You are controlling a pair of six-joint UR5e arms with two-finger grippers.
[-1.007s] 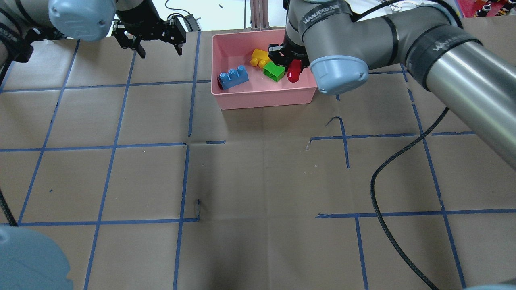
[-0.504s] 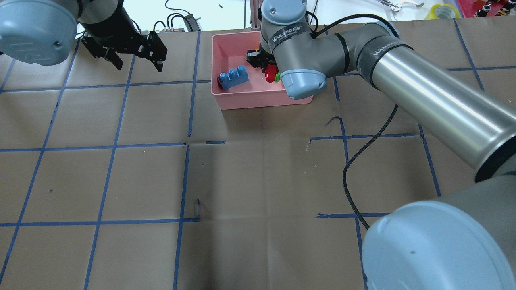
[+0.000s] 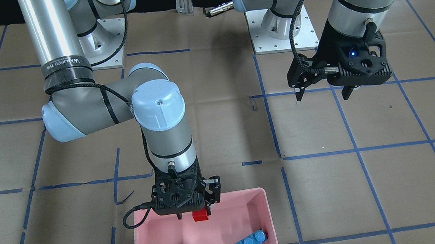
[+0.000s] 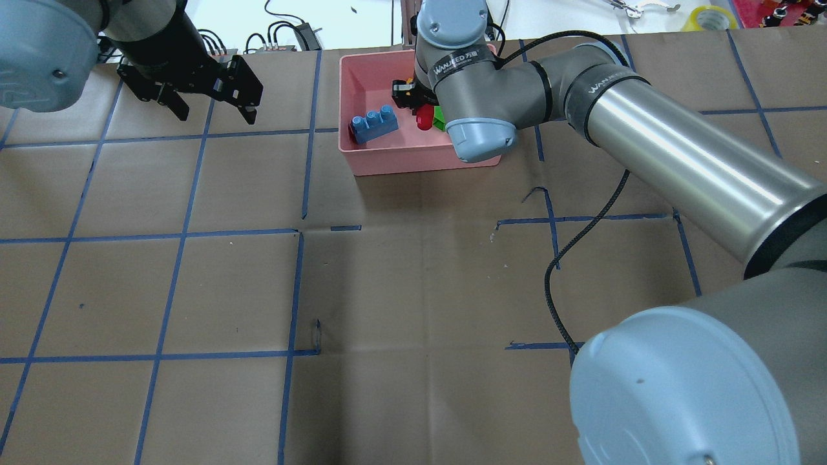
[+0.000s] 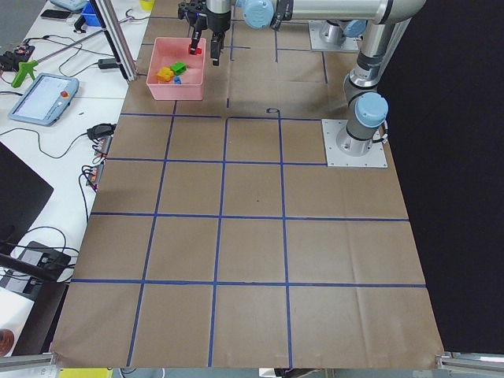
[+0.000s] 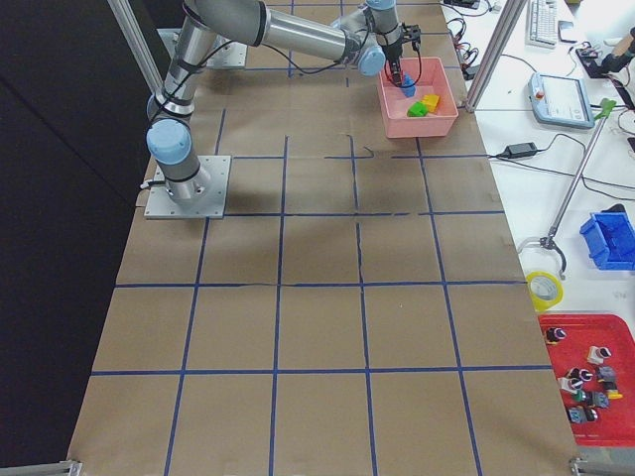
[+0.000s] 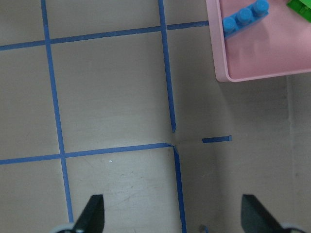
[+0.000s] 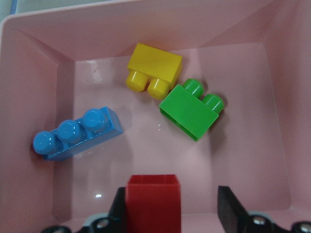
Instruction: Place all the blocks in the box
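The pink box (image 4: 420, 161) stands at the table's far middle. In it lie the blue block (image 4: 373, 124), the green block (image 8: 192, 109) and the yellow block (image 8: 154, 65); the overhead view hides the yellow one under my right arm. My right gripper (image 3: 195, 213) hangs over the box's near side. The red block (image 8: 153, 201) is between its fingers, against one finger with a clear gap to the other, so the jaws stand open. My left gripper (image 4: 213, 113) is open and empty over bare table left of the box.
Blue tape lines grid the brown paper table (image 4: 413, 290). A black cable (image 4: 581, 245) trails from my right arm across the table. Cables and a power unit (image 4: 291, 32) lie beyond the far edge.
My right gripper has moved left over the box with the red block between its fingers. My left gripper has drifted left, away from the box.
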